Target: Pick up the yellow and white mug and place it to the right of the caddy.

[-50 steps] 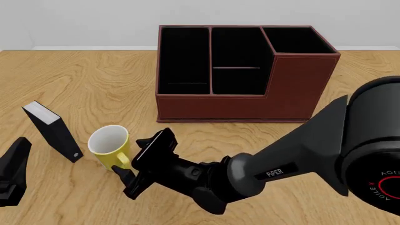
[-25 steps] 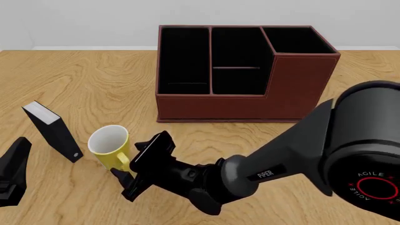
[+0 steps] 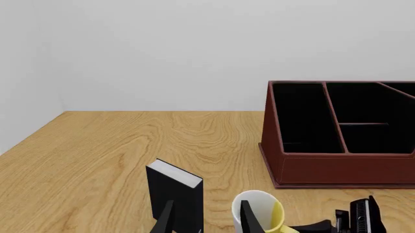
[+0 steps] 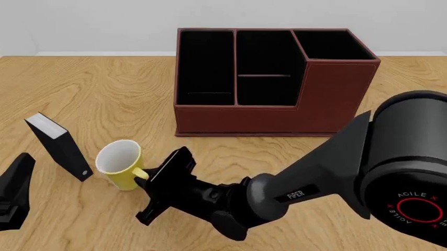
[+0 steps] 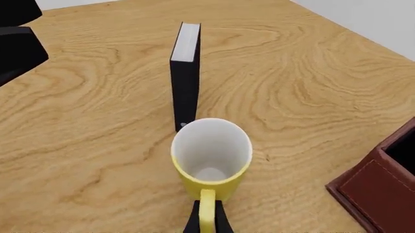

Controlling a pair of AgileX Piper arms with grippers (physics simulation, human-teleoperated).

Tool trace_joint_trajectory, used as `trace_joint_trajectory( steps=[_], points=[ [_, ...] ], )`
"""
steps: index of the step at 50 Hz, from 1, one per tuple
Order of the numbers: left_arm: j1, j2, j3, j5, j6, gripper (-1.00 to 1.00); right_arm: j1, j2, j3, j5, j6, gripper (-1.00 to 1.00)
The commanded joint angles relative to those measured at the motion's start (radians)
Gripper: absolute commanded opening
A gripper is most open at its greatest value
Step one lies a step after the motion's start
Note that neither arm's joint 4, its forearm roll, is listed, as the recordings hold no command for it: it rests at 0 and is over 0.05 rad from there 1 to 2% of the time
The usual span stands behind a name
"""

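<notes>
The yellow and white mug (image 4: 120, 165) stands on the table in front of and left of the caddy (image 4: 265, 116), its handle toward my right gripper (image 4: 145, 177). In the right wrist view the fingers (image 5: 194, 222) are pinched on the yellow handle, and the mug (image 5: 211, 160) shows its white inside. My right gripper (image 5: 206, 221) is shut on that handle. My left gripper (image 4: 14, 194) is open and empty at the near left. In the left wrist view the left gripper (image 3: 207, 219) has the mug (image 3: 259, 213) just beyond its fingers, with the caddy (image 3: 337, 167) behind.
A small black-and-white book-like box (image 4: 62, 146) stands upright just left of the mug; it also shows in the wrist views (image 5: 184, 87) (image 3: 175, 194). The right arm (image 4: 335, 172) crosses the near right of the table. The caddy's corner (image 5: 382, 194) lies to the mug's right.
My right gripper has closed on the mug's handle. The mug has shifted slightly left in the front view. The left arm has not moved.
</notes>
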Motion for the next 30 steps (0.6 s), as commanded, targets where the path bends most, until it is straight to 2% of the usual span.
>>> trace_joint_trajectory(
  steps=[1,7,30],
  points=[
    [0.000,0.000,0.000,0.000,0.000,1.00,-0.002,-0.009,0.012,-0.007,0.005,-1.00],
    [0.000,0.000,0.000,0.000,0.000,1.00,-0.017,-0.045,0.054,-0.036,-0.002,-1.00],
    [0.000,0.000,0.000,0.000,0.000,1.00,-0.002,-0.133,0.099,-0.036,-0.020,-1.00]
  ],
)
